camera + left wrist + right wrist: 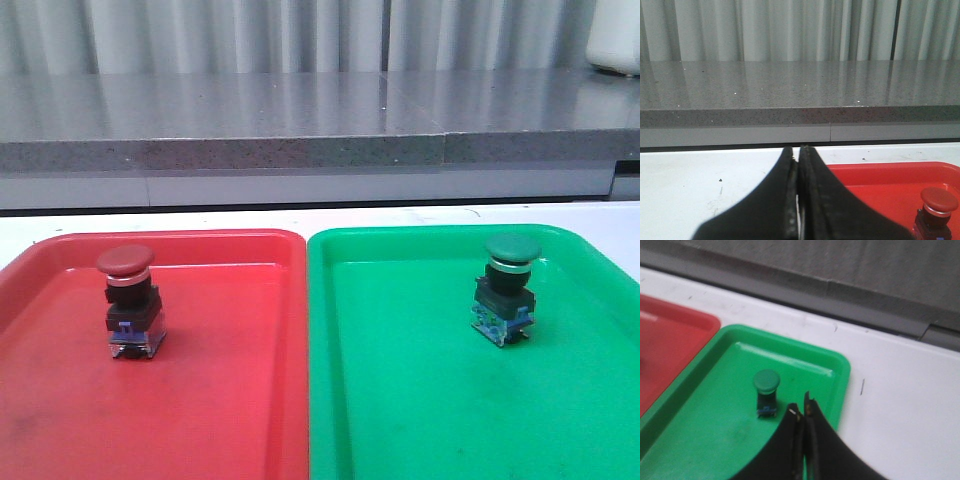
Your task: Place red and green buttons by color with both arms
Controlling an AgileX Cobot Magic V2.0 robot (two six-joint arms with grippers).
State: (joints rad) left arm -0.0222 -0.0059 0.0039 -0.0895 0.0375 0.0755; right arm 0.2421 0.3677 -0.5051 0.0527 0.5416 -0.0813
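- Front view: the red button [130, 302] stands upright inside the red tray [60, 400], well left of the seam where the two trays meet; the green button [508, 288] stands inside the green tray [400, 400], well right of that seam, and leans slightly.
- Each tray holds only its one matching button, so the sorting looks finished.
- Neither arm shows in the front view. In the left wrist view, the left end effector [798, 150] is clenched with nothing between its fingers, off the red tray's rim over the white desk [690, 185].
- The right end effector [802, 410] is likewise clenched and empty, held well back from and above the green button.
- Risk, as I judge it: lowering the right arm back toward the tray could clip the tall, narrow-based green button and topple it.
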